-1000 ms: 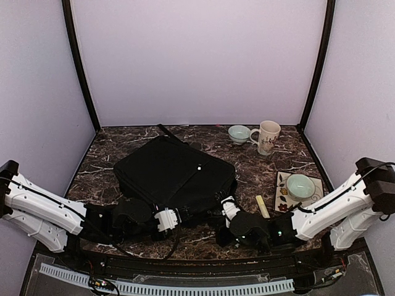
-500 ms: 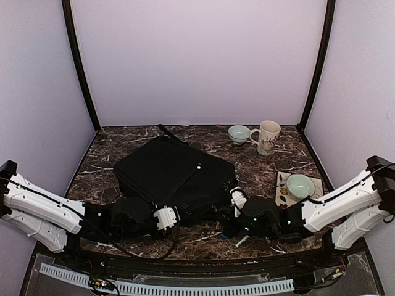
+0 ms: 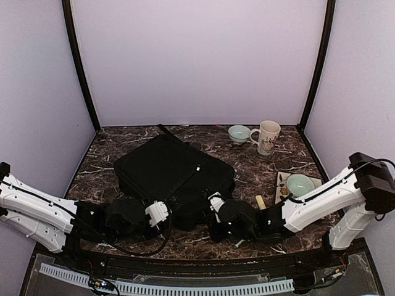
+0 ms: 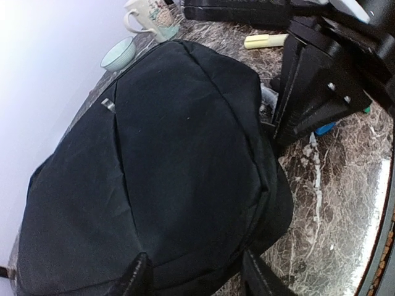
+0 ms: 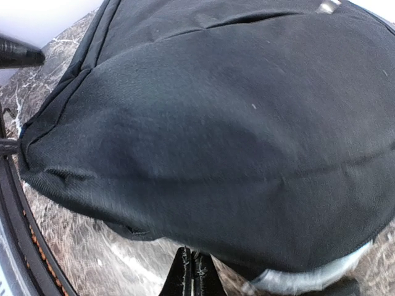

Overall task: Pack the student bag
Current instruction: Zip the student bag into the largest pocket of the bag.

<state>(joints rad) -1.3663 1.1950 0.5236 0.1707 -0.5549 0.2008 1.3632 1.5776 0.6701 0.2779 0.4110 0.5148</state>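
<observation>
The student bag (image 3: 173, 172), large, flat and black, lies on the marble table, and a silver zipper pull (image 4: 108, 105) shows on its top. My left gripper (image 3: 162, 213) is at the bag's near left edge. In the left wrist view my left gripper (image 4: 197, 277) is open, its fingers (image 4: 137, 274) straddling the bag's (image 4: 173, 160) rounded edge. My right gripper (image 3: 216, 206) is at the near right edge. In the right wrist view my right gripper (image 5: 191, 271) is shut, tips just under the bag's (image 5: 234, 123) bulging side, with nothing seen between them.
A pen (image 3: 237, 243) lies on the table by the right arm, and a yellow highlighter (image 3: 261, 202) lies right of the bag. A teal bowl (image 3: 239, 133) and a mug (image 3: 267, 137) stand at the back right. A cup on a patterned saucer (image 3: 299, 185) sits at the right.
My left gripper has opened and drawn slightly left. The right arm has swung left to the bag's near edge, still shut. A pen still lies on the table beside it.
</observation>
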